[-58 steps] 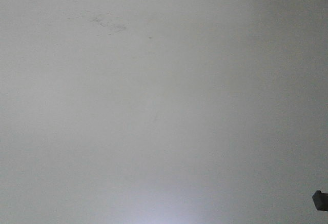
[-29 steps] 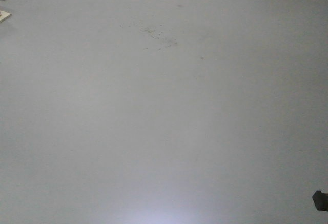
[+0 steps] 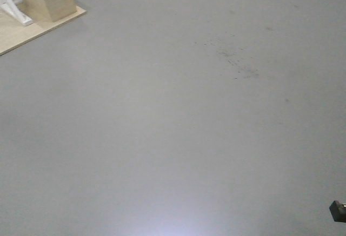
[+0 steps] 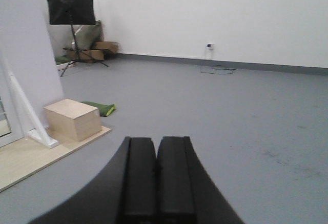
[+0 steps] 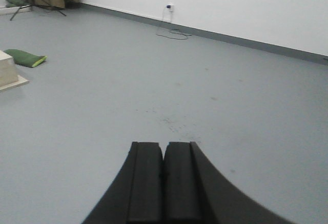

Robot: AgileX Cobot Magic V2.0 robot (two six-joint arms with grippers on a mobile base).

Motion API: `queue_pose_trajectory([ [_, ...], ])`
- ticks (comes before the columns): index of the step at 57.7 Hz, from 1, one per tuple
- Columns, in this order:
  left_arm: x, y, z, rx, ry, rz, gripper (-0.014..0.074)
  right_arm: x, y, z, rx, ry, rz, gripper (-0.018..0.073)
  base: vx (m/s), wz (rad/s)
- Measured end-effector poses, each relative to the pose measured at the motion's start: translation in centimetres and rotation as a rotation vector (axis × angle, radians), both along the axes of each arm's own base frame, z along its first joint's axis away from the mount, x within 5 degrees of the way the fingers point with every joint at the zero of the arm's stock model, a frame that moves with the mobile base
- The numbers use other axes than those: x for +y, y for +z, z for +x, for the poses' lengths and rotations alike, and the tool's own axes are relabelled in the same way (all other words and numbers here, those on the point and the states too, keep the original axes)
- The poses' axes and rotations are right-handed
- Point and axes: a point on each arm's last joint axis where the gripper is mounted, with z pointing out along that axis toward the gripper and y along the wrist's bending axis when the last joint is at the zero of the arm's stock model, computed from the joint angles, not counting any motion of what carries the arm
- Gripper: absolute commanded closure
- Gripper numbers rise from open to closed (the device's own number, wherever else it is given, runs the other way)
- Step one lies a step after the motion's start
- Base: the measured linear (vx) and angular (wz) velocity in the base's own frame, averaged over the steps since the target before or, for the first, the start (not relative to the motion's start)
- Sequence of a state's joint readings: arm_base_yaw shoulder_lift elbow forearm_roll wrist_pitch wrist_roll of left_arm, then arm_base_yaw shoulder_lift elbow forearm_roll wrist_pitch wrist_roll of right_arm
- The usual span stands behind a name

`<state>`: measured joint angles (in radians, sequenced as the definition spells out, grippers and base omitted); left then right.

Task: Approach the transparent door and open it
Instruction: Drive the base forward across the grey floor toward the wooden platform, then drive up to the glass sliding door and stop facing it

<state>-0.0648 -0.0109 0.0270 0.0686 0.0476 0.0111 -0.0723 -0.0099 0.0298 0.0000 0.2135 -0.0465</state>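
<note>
1. A narrow sliver of a white-framed glass panel (image 4: 2,117), crossed by thin white bars, is showing at the far left edge of the left wrist view. Too little of it is showing to tell whether it is the transparent door.
2. Its frame edge is running upright, so its long axis is standing vertical. Which way its face is pointing cannot be told.
3. It is rising from a light wooden platform board (image 4: 25,160) that is lying on the grey floor (image 4: 230,121). A white slanted brace post (image 4: 28,108) is leaning just beside it, and a pale wooden box (image 4: 72,120) is sitting on the board near the post's foot.
4. A green padded bag (image 4: 101,108) is lying on the floor just behind the box.
5. The black left fingers (image 4: 142,172) are pressing flat against each other, gripping nothing, and pointing out over the floor, with the board ahead on their left.
6. The black right fingers (image 5: 146,178) are likewise pressing together on nothing, well apart from the board.
</note>
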Motion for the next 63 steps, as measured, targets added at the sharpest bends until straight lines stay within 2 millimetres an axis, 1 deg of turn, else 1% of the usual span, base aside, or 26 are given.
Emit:
queue_pose_trajectory([
  [33, 0.0, 0.0, 0.0, 0.0, 0.0, 0.0, 0.0602, 0.0, 0.0, 0.0, 0.0, 0.0, 0.0, 0.0567, 0.53, 0.6],
  [63, 0.0, 0.0, 0.0, 0.0, 0.0, 0.0, 0.0602, 0.0, 0.0, 0.0, 0.0, 0.0, 0.0, 0.0567, 0.54, 0.43],
])
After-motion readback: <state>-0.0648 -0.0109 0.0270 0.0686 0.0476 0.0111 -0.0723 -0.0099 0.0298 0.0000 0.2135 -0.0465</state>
